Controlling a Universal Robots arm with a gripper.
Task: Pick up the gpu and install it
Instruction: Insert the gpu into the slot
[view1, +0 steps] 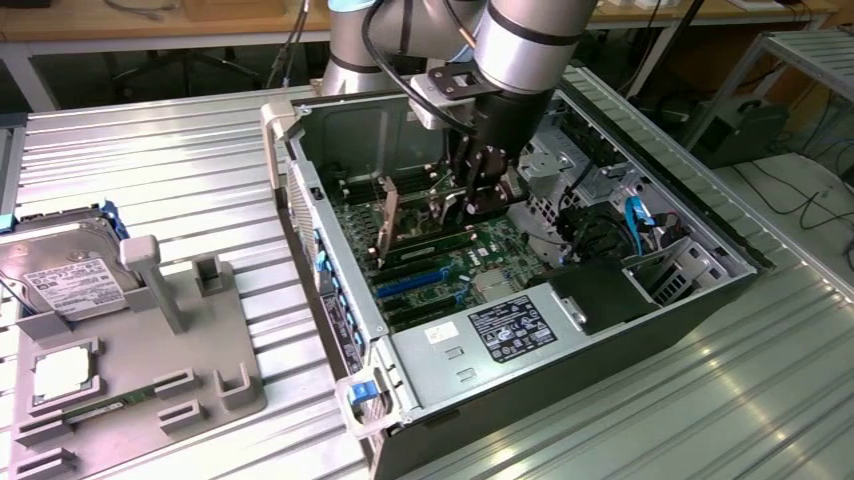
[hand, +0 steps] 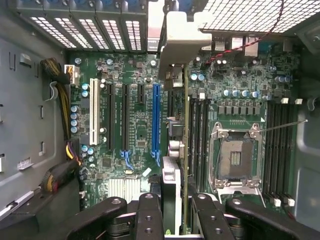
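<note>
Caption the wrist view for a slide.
The tool grips the gpu edge-on over the motherboard inside the open computer case.

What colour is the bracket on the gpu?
Silver-grey; the gpu bracket shows best in the wrist view.

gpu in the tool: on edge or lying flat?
On edge. Wrist view sees the gpu as a thin strip clamped in the tool, standing over the motherboard. Seated or not: cannot tell.

Robotics lab: workbenches (view1: 107, 22), floor cables (view1: 790, 192).
</note>
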